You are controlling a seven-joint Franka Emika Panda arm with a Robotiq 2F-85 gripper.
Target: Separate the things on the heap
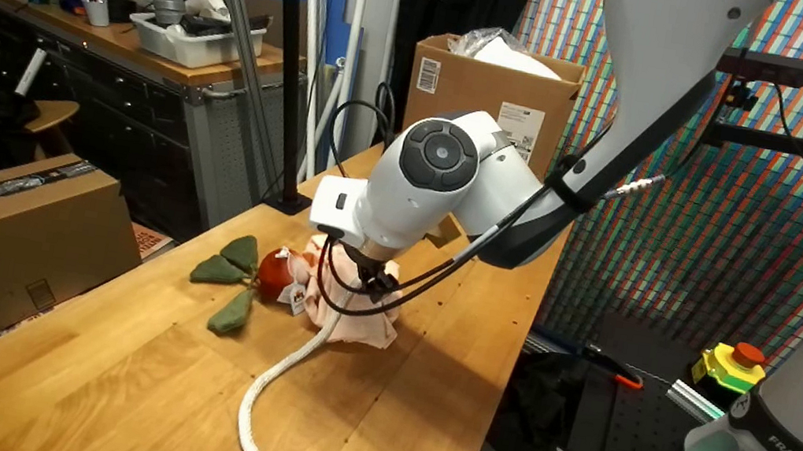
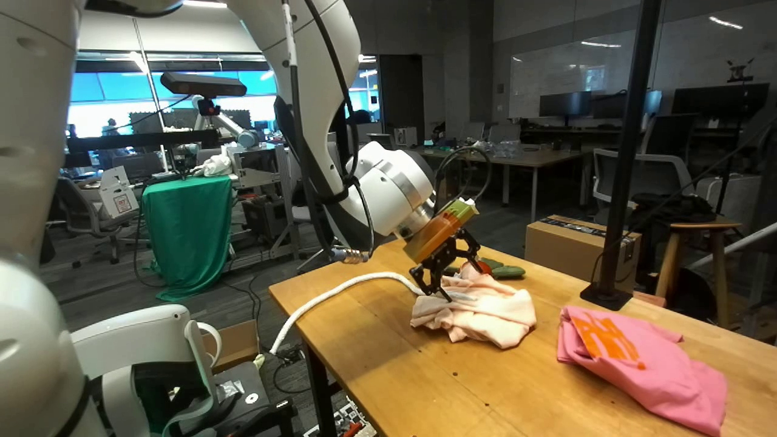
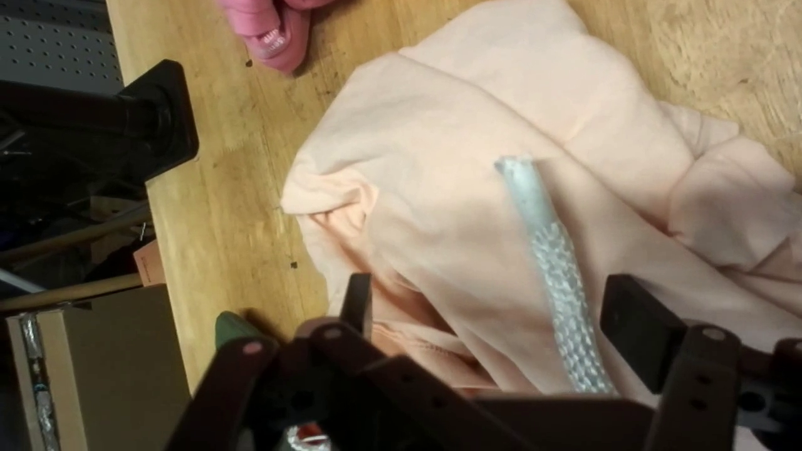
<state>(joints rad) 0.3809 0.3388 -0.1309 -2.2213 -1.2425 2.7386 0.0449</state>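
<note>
While the gripper (image 3: 499, 310) holds its 2 fingers (image 3: 639, 332) apart, the white rope (image 3: 561, 275) runs between them in the wrist view, atop the peach cloth (image 3: 451, 188).

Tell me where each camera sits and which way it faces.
An exterior view: raised, looking along the table toward a labelled box; arm right and centre.
An exterior view: beside the arm, looking across the table toward a far desk; arm left, pincer near centre.
Wrist view: over the peach cloth, looking down; pincer's fingers spread at bottom.
Both exterior views share arm, table, cloth, rope.
</note>
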